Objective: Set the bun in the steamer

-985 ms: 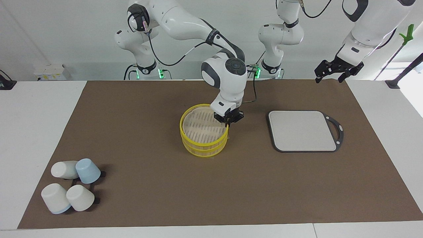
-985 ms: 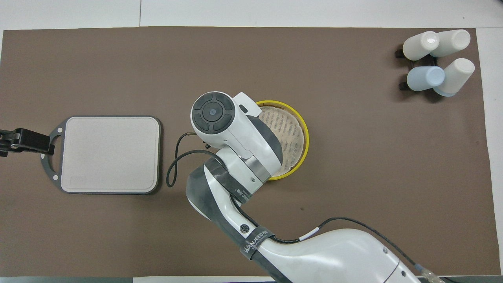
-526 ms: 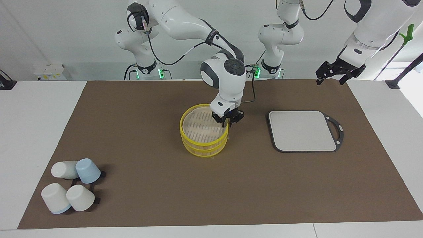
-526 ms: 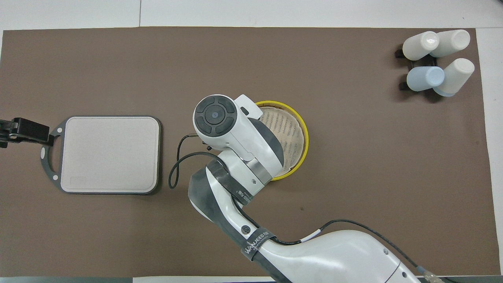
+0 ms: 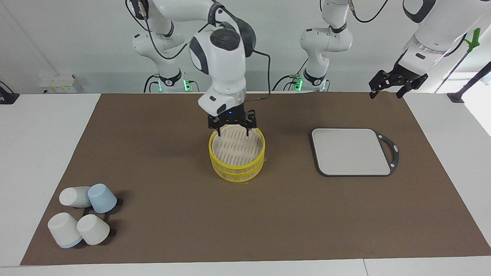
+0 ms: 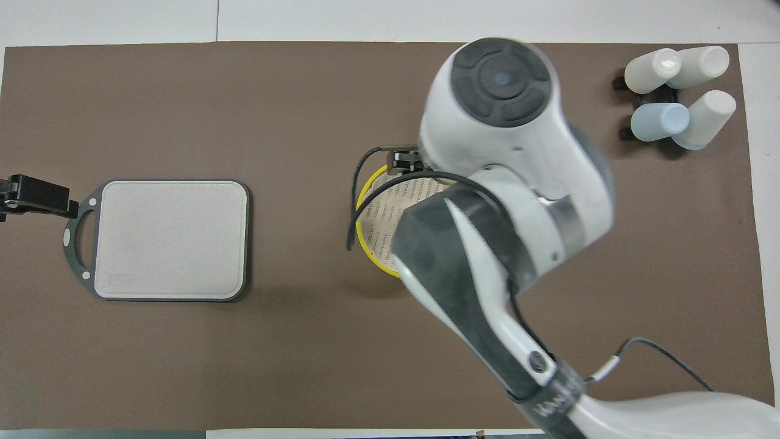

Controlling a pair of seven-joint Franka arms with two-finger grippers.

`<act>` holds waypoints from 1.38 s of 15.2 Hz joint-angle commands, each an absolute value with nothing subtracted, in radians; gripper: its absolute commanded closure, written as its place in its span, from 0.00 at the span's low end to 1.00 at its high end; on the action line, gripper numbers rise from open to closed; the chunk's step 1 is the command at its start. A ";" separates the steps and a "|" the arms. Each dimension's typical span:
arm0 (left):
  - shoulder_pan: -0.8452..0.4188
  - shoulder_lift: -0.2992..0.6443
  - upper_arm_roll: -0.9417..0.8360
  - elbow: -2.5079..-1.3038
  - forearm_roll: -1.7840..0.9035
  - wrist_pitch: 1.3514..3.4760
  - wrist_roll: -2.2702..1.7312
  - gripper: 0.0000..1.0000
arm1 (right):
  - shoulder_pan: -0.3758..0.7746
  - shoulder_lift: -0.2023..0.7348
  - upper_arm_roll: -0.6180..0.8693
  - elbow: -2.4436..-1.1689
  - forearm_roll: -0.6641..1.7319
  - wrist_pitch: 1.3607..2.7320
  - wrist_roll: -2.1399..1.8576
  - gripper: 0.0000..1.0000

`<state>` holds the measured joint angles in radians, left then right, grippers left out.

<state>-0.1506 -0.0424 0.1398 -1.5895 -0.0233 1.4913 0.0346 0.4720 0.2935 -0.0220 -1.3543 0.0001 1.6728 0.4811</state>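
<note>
On your table: one brown mat (image 5: pixel 172 161), carrying everything listed here. Item one, the steamer (image 5: pixel 237 155), a two-tier yellow-rimmed basket standing upright near the middle of the mat; as much of its slatted floor as you can see in either view is bare. Item two, the bun: you will find no trace of it in either view, and part of the steamer floor is hidden under the arm in the overhead view. Item three, the right gripper (image 5: pixel 233 131), raised over the steamer's side farther from the robots, fingers spread apart and holding nothing. Item four, the left gripper (image 5: pixel 397 85), up in the air over the mat's edge at the left arm's end, waiting, fingers parted and empty. Item five, a grey board (image 5: pixel 351 151) with a dark handle loop, flat on the mat toward the left arm's end, well apart from the steamer. Item six, a cluster of four cups (image 5: pixel 82 214), three white and one pale blue, at the right arm's end, farther from the robots than the steamer.
</note>
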 commanded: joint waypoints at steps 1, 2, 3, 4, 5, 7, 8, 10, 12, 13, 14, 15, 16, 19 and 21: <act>-0.140 -0.046 0.132 -1.600 -0.032 1.526 0.067 0.00 | 0.376 0.186 -0.008 -1.410 0.003 1.524 0.336 0.00; -0.138 -0.052 0.133 -1.614 -0.032 1.538 0.077 0.00 | 0.342 0.145 -0.008 -1.425 0.003 1.464 0.322 0.00; -0.138 -0.057 0.133 -1.623 -0.032 1.545 0.077 0.00 | 0.325 0.097 -0.008 -1.460 0.002 1.436 0.322 0.00; -0.138 -0.063 0.133 -1.637 -0.032 1.552 0.078 0.00 | 0.312 0.037 -0.008 -1.527 0.002 1.434 0.321 0.00; -0.138 -0.066 0.133 -1.646 -0.032 1.565 0.078 0.00 | 0.284 -0.018 0.001 -1.592 0.002 1.445 0.315 0.00; -0.135 -0.069 0.133 -1.654 -0.032 1.569 0.077 0.00 | 0.241 -0.061 0.000 -1.650 0.003 1.462 0.231 0.00; -0.133 -0.072 0.133 -1.655 -0.032 1.569 0.077 0.00 | 0.200 -0.058 0.000 -1.651 0.003 1.501 0.156 0.00; -0.132 -0.072 0.133 -1.655 -0.032 1.569 0.077 0.00 | 0.164 -0.049 0.000 -1.649 0.003 1.571 0.104 0.00; -0.129 -0.072 0.133 -1.654 -0.032 1.569 0.077 0.00 | 0.134 -0.049 0.000 -1.648 0.002 1.572 0.100 0.00; -0.129 -0.072 0.133 -1.654 -0.032 1.569 0.077 0.00 | 0.129 -0.049 0.000 -1.643 0.002 1.574 0.100 0.00; -0.129 -0.072 0.135 -1.654 -0.031 1.569 0.077 0.00 | 0.124 -0.048 0.000 -1.641 0.000 1.575 0.101 0.00; -0.129 -0.072 0.135 -1.654 -0.032 1.569 0.077 0.00 | 0.108 -0.046 0.005 -1.640 0.000 1.575 0.100 0.00; -0.129 -0.072 0.137 -1.654 -0.031 1.568 0.077 0.00 | 0.094 -0.037 0.006 -1.632 0.002 1.574 0.098 0.00; -0.132 -0.072 0.135 -1.654 -0.003 1.569 0.077 0.00 | 0.061 -0.026 0.020 -1.609 0.000 1.574 0.095 0.00; -0.132 -0.072 0.135 -1.654 -0.003 1.569 0.077 0.00 | 0.052 -0.021 0.023 -1.598 -0.008 1.565 0.087 0.00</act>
